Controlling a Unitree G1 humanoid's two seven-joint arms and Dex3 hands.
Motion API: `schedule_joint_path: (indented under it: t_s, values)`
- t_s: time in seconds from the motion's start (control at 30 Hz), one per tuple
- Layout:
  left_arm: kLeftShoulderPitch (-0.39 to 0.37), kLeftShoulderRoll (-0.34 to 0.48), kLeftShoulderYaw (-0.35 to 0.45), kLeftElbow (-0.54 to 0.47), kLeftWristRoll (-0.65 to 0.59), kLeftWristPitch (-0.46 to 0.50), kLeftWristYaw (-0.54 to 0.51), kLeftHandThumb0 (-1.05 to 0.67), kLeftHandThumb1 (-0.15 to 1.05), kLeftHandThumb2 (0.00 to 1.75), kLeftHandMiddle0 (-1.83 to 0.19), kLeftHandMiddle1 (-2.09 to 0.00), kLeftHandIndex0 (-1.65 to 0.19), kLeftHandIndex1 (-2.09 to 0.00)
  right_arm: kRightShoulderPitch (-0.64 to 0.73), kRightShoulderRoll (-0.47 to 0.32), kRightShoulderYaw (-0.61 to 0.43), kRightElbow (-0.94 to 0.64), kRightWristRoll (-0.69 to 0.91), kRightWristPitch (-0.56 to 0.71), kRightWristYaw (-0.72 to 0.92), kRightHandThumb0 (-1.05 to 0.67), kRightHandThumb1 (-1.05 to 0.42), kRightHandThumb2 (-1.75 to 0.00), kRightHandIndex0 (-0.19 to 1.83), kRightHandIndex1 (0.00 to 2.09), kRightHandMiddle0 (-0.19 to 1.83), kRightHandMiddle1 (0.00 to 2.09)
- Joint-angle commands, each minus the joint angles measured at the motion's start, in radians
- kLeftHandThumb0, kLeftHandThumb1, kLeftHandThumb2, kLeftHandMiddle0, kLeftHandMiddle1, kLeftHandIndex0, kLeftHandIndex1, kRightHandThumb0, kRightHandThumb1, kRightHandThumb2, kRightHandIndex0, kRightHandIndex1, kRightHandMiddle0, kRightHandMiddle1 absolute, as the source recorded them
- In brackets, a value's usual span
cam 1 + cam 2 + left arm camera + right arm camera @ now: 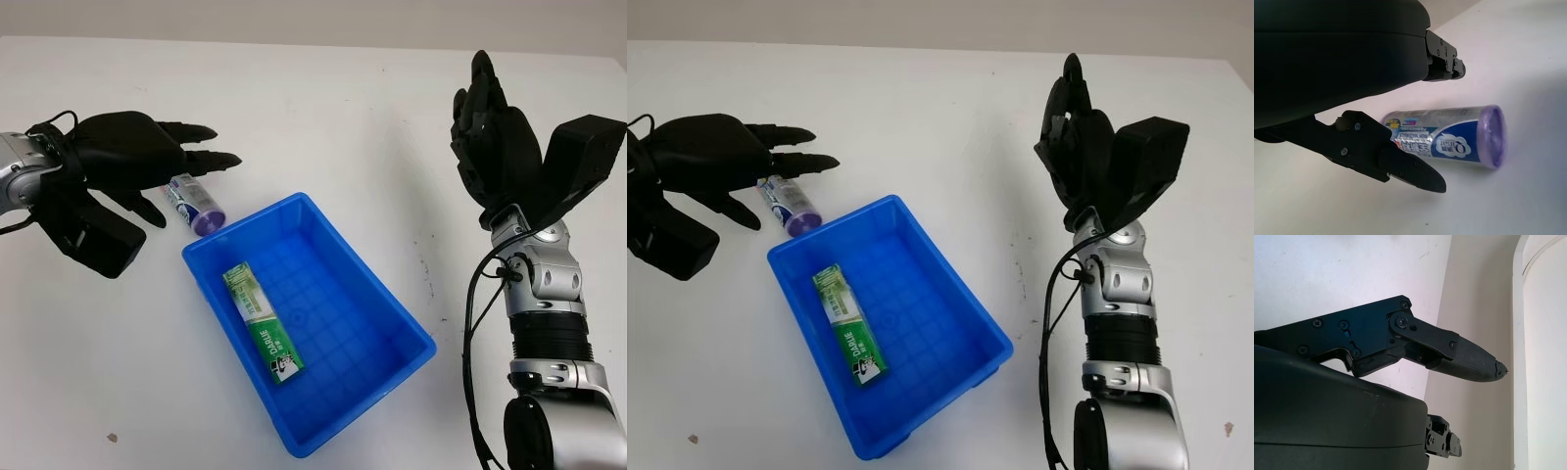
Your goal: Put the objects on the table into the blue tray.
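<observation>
Left eye view: left hand [132,162] open, holding nothing, hovering over purple-capped roll [194,203] lying on white table [323,117] just beside blue tray [392,313] far-left corner. Green box [262,323] lies inside tray. Right hand [490,132] open, raised upright, well right of tray.

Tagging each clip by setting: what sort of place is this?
Probably a lab or test bench: a bare white table, one blue tray holding a green box, and a purple-capped roll under the open left hand.
</observation>
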Motion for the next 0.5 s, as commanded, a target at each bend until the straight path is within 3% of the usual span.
schedule_joint_path:
  t_s: [0.0,0.07,0.1,0.13,0.17,0.23,0.3,0.37,0.47]
  values:
    - [-0.01,0.023,-0.079,-0.033,0.118,0.003,0.113,-0.32,1.0,0.08,-0.37,-0.14,-0.33,-0.19,0.012,-0.006,-0.011,-0.028,0.007,-0.008,0.003,-0.73,-1.05,-0.8,-0.19,0.0,-0.19,0.0]
    - [-0.03,0.042,-0.201,-0.079,0.331,0.065,0.361,-0.11,1.01,0.07,-0.52,-0.28,-0.43,-0.4,0.015,-0.005,-0.011,-0.032,0.011,-0.005,0.006,-0.73,-1.05,-0.81,-0.19,0.0,-0.19,0.0]
    - [-0.035,0.045,-0.248,-0.086,0.411,0.103,0.478,-0.07,1.0,0.06,-0.44,-0.84,-0.34,-0.85,0.017,-0.004,-0.012,-0.035,0.014,-0.004,0.006,-0.74,-1.05,-0.81,-0.19,0.0,-0.19,0.0]
    - [-0.04,0.043,-0.28,-0.08,0.462,0.129,0.561,-0.08,1.01,0.06,-0.4,-1.58,-0.19,-1.57,0.018,-0.003,-0.013,-0.036,0.015,-0.004,0.006,-0.74,-1.05,-0.8,-0.19,0.0,-0.19,0.0]
    - [-0.044,0.038,-0.306,-0.066,0.502,0.16,0.634,-0.09,1.02,0.06,-0.43,-1.83,-0.15,-1.83,0.018,-0.003,-0.013,-0.038,0.016,-0.001,0.005,-0.74,-1.05,-0.8,-0.19,0.0,-0.19,0.0]
    - [-0.051,0.024,-0.339,-0.029,0.544,0.209,0.717,-0.21,1.04,0.11,-0.68,-2.03,-0.2,-2.02,0.019,-0.004,-0.012,-0.034,0.017,-0.002,0.008,-0.74,-1.05,-0.8,-0.19,0.0,-0.19,0.0]
    - [-0.067,0.013,-0.356,0.0,0.549,0.218,0.723,-0.42,1.05,0.37,-0.81,-2.08,-0.25,-2.08,0.018,-0.004,-0.012,-0.032,0.019,-0.001,0.011,-0.74,-1.05,-0.8,-0.19,0.0,-0.19,0.0]
    - [-0.078,0.006,-0.367,0.016,0.542,0.218,0.727,-0.49,1.05,0.54,-0.88,-2.09,-0.36,-2.09,0.017,-0.005,-0.009,-0.032,0.014,0.002,0.007,-0.74,-1.05,-0.8,-0.19,0.0,-0.19,0.0]
    - [-0.08,0.0,-0.356,0.032,0.499,0.21,0.72,-0.52,1.05,0.6,-1.0,-2.09,-0.49,-2.09,0.015,-0.004,-0.009,-0.026,0.015,0.004,0.007,-0.73,-1.05,-0.79,-0.19,0.0,-0.19,0.0]
